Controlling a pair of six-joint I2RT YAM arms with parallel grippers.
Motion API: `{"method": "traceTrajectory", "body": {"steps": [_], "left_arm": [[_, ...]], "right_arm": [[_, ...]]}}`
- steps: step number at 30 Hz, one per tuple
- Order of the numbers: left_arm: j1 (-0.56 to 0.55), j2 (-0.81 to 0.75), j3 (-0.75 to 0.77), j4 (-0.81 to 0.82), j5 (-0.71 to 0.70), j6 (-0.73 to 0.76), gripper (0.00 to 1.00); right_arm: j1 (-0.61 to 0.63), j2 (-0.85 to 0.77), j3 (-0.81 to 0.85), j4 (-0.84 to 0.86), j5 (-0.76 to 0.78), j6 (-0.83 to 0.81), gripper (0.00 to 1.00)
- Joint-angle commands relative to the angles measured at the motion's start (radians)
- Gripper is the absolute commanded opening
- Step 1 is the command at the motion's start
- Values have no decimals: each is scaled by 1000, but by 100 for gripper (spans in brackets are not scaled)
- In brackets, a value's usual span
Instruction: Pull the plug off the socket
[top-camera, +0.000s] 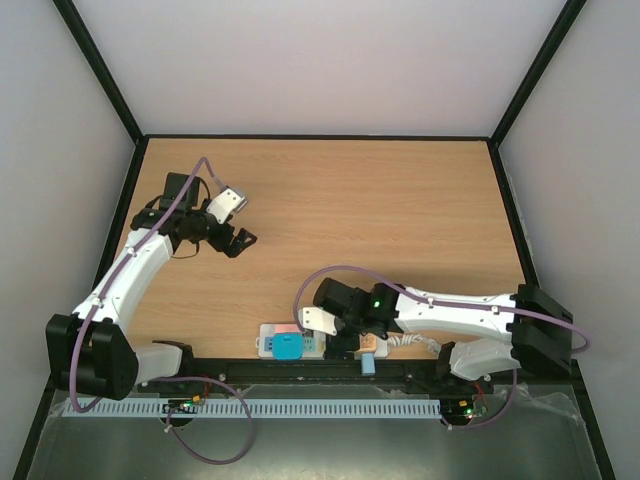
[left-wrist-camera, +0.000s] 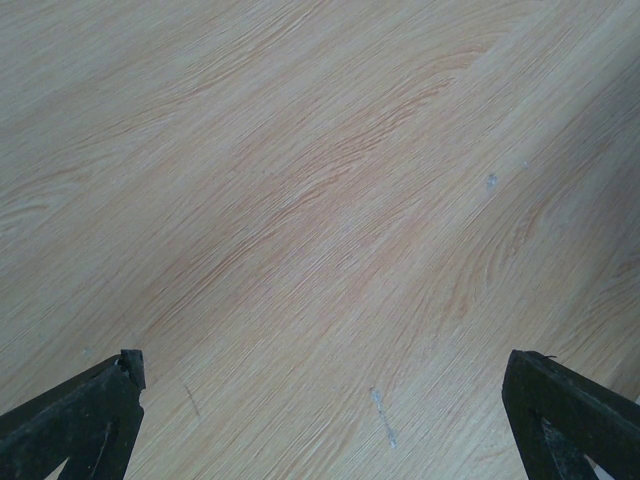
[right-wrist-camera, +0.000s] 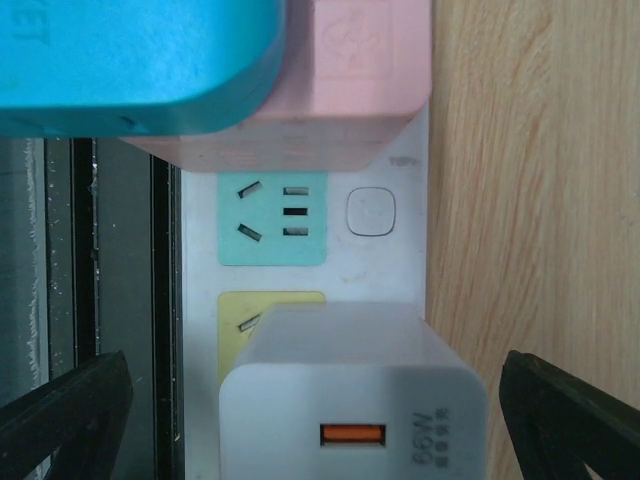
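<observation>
The white power strip (right-wrist-camera: 400, 250) lies along the table's near edge (top-camera: 268, 340). A blue plug (right-wrist-camera: 130, 60) and a pink plug (right-wrist-camera: 345, 90) sit in its far outlets. The green outlet (right-wrist-camera: 272, 217) is empty. A white charger plug (right-wrist-camera: 355, 395) with an orange USB port sits in the yellow outlet (right-wrist-camera: 270, 305). My right gripper (right-wrist-camera: 315, 440) is open just above the strip, one finger on each side of the white charger and not touching it. It shows in the top view (top-camera: 352, 345) too. My left gripper (top-camera: 235, 235) is open and empty over bare table (left-wrist-camera: 320, 420).
A black rail (right-wrist-camera: 120, 250) runs beside the strip at the table's near edge. The strip's white cord (top-camera: 412, 342) curls off to the right under my right arm. A black frame and pale walls enclose the wooden table (top-camera: 400, 220).
</observation>
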Motion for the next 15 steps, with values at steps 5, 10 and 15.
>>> {"method": "traceTrajectory", "body": {"steps": [5,10,15], "left_arm": [[-2,4,17,14,3,-12,100],[-2,17,17,22,7,-11,100],[-3,28,13,31,9,-10,100]], "right_arm": [[24,73,-24,69,69,50,98],[24,106,-18,87,125,58,98],[24,146,-14,81,148,63,98]]}}
